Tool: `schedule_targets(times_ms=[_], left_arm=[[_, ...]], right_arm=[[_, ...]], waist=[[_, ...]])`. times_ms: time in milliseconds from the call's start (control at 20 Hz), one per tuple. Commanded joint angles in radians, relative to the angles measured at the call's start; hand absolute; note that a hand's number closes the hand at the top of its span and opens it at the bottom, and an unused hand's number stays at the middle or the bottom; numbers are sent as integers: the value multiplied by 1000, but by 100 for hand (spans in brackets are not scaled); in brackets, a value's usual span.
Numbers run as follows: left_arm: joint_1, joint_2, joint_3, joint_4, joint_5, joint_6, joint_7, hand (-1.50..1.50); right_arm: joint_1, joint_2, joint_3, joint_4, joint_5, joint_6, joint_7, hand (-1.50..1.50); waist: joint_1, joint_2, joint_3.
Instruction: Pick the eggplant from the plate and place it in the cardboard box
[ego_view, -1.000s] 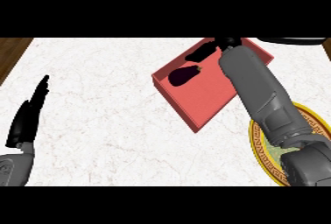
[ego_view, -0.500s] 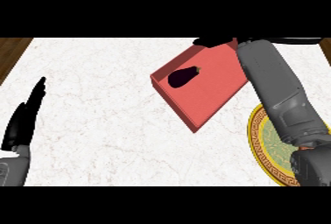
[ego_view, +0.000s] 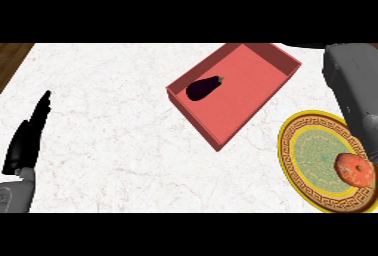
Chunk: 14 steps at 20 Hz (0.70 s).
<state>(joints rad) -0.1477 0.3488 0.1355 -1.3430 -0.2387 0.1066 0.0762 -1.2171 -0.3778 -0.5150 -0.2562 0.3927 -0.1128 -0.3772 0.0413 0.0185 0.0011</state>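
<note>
Looks basically done: the eggplant (ego_view: 204, 87) is lying inside the red box (ego_view: 251, 107), upper middle of the frame. Left hand (ego_view: 28, 136) rests with fingers straight at the left edge; right hand isn't visible, just its forearm (ego_view: 356, 85).

A single view is given, taken from head height and aimed steeply down onto the bench (ego_view: 118, 150). The bench's left edge is seen at upper left beside a strip of brown floor (ego_view: 13, 55). The near and right edges are cut off by the frame.
</note>
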Motion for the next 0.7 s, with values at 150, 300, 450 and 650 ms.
schedule_targets(times_ms=[150,300,450,650], left_arm=[[21,13,19,9,-5,-4,-20,0],[-3,6,20,35,3,-14,-32,0],[24,-23,2,-12,-20,16,-12,0],[40,6,12,-80,14,-38,34,0]], right_arm=[[104,-158,-36,25,-38,115,-58,-150],[146,-241,-36,30,-37,174,-95,-150],[172,-298,-37,30,-49,269,-113,-150],[262,-377,-3,49,-10,361,-210,-150]], waist=[[-7,-3,0],[-7,0,1],[-12,-5,1],[6,-1,3]])
